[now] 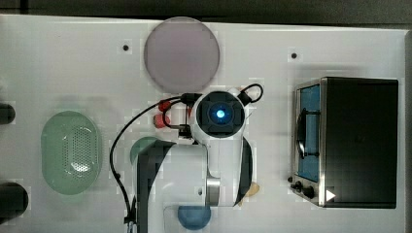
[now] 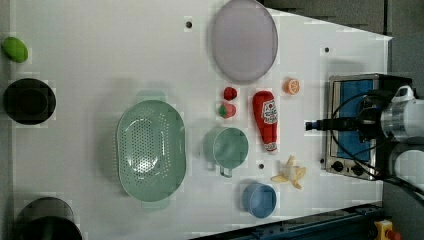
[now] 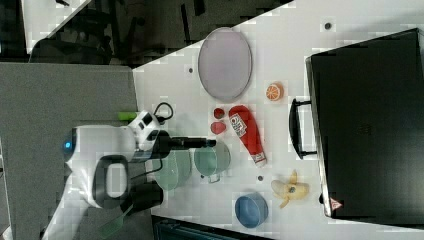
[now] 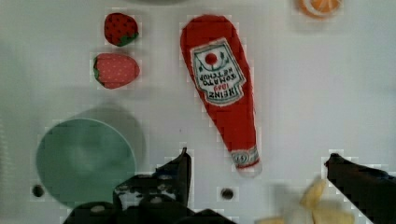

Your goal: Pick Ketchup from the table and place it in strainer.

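Note:
The ketchup [image 2: 265,120] is a soft red bottle with a white label, lying flat on the white table [image 2: 100,60] between a pale-green cup and an orange slice. It also appears in the right view [image 3: 246,132] and the wrist view [image 4: 222,84]. My gripper [image 4: 259,161] is open with nothing in it, hovering well above the table near the bottle's white cap end. The fingers [image 2: 310,125] point at the table. The strainer [image 2: 122,145], a pale mint-green oval basket with a perforated bottom, sits apart toward the left view's left, also at the top view's left [image 1: 48,145].
Two strawberries [image 2: 229,93] [image 2: 226,110] lie beside the ketchup. A pale-green cup [image 2: 230,147], a blue bowl [image 2: 260,200], a peeled banana [image 2: 290,172], an orange slice [image 2: 291,86] and a lilac plate [image 2: 243,40] surround it. A toaster oven [image 2: 355,125] stands at the left view's right.

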Action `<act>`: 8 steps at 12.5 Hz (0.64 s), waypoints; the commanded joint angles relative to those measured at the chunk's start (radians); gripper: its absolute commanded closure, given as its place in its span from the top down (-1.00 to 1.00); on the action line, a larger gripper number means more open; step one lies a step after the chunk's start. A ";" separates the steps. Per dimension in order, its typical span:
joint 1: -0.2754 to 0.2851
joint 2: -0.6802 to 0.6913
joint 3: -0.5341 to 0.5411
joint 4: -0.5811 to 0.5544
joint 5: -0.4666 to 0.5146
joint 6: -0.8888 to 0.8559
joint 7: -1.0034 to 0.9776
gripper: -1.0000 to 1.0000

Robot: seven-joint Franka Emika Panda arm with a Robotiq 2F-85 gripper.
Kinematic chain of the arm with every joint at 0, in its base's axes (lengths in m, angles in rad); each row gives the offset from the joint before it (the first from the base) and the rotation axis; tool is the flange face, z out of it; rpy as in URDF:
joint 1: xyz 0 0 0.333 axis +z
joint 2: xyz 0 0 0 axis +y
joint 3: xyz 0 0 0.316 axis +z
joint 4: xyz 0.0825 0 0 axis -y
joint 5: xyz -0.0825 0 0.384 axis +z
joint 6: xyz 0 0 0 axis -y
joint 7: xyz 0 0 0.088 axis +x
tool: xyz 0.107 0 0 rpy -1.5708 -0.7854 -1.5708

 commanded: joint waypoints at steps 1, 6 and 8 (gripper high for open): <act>0.005 0.033 0.003 -0.029 -0.002 0.126 -0.179 1.00; 0.005 0.194 0.005 -0.050 -0.095 0.279 -0.179 1.00; 0.005 0.251 0.006 -0.051 -0.095 0.323 -0.178 1.00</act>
